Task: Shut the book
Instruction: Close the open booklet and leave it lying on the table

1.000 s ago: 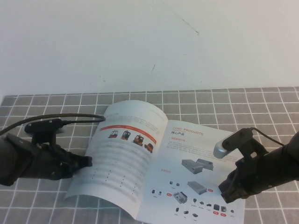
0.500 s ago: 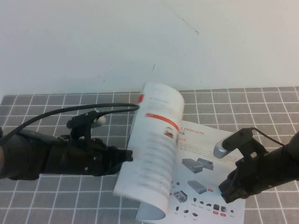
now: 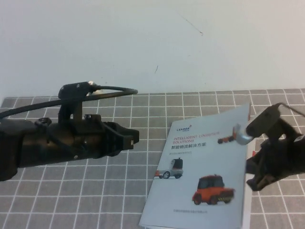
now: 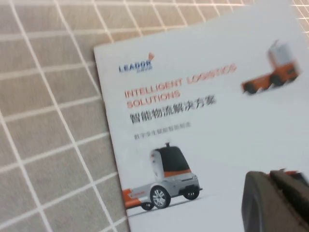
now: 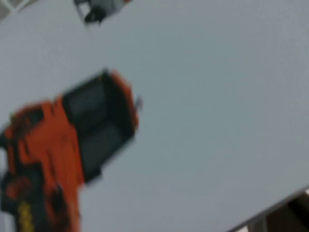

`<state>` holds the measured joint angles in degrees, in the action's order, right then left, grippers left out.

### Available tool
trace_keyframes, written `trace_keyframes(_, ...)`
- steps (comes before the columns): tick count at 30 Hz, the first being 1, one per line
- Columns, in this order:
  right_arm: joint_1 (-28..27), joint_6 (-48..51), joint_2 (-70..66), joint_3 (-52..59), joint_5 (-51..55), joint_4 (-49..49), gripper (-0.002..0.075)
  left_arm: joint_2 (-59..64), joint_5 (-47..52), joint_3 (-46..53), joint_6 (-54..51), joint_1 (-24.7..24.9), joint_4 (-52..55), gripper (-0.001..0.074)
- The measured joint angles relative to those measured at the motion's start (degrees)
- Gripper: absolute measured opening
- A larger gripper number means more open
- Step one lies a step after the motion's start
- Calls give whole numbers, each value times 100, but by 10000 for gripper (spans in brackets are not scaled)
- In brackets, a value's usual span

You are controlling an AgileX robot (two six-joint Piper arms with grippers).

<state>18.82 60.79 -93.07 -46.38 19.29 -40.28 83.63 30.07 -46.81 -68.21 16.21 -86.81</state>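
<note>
The book (image 3: 200,162) lies shut on the grey checked mat (image 3: 109,191), front cover up, showing a white vehicle and an orange one. My left gripper (image 3: 132,136) hovers just left of the book's spine edge, shut with nothing in it. In the left wrist view its dark tip (image 4: 270,183) hangs over the cover (image 4: 193,121). My right gripper (image 3: 256,180) sits at the book's right edge. The right wrist view is filled by the cover (image 5: 193,96), whose edge hides most of that gripper.
The mat covers the near part of the table, and a plain white surface (image 3: 143,43) lies beyond it. A black cable (image 3: 114,90) arcs over the left arm. Bare mat lies left of and behind the book.
The left gripper swept the left pages up and over to the right, and the book now lies shut. The right gripper moved from the right page out to the book's right edge.
</note>
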Motion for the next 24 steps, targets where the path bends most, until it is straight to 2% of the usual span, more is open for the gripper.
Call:
trace_keyframes(8, -746, -274, 1668, 3, 224, 446, -3, -1331, -803, 0, 213, 0, 1361, -4)
trace_keyframes(15, -783, -274, 2434, 15, 897, 768, -3, -2623, -1560, 73, 460, 0, 2180, -4)
trace_keyframes(19, -810, -846, 2940, 25, 1182, 1880, -3, -3412, -2001, 350, 460, 0, 2608, -4)
trace_keyframes(24, -810, -2791, 3748, 62, 1742, 4028, -3, -4195, -1985, 707, 627, -113, 3349, -4)
